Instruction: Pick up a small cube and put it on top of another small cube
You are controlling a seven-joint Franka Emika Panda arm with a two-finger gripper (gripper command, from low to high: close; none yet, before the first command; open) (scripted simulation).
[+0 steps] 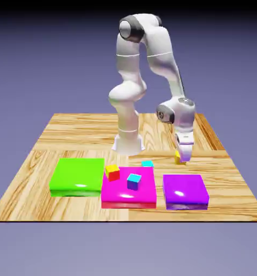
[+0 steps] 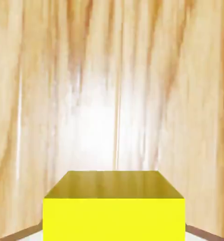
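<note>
Exterior view: the white two-finger gripper [image 1: 182, 156] points straight down at the wooden table [image 1: 71, 135], its tips at the tabletop. The jaws are closed as far as they go onto the tiny all-yellow cube [image 1: 177, 158], which sits between them at table level; only a sliver of it shows beside the fingers. Whether the cube has left the table cannot be told.

Hand view: the all-yellow cube [image 2: 114, 207] fills the lower middle of the picture, lodged between the jaws and hiding the fingertips; pale wood grain lies beyond it.

Well apart from the jaws, toward the exterior view's left, the tiny cube with a yellow top and red sides [image 1: 113, 172] rests at the corner of the flat magenta pad [image 1: 128, 197]. On the same pad, nearer the jaws, stands a tiny cyan-topped cube with blue-purple sides [image 1: 134, 181]. A second small cyan-topped cube [image 1: 147, 164] lies on the wood between that pad and the jaws. A flat purple pad [image 1: 186, 190] lies just in front of the jaws, toward the camera; a flat green pad [image 1: 78, 176] lies farthest from them.
</note>
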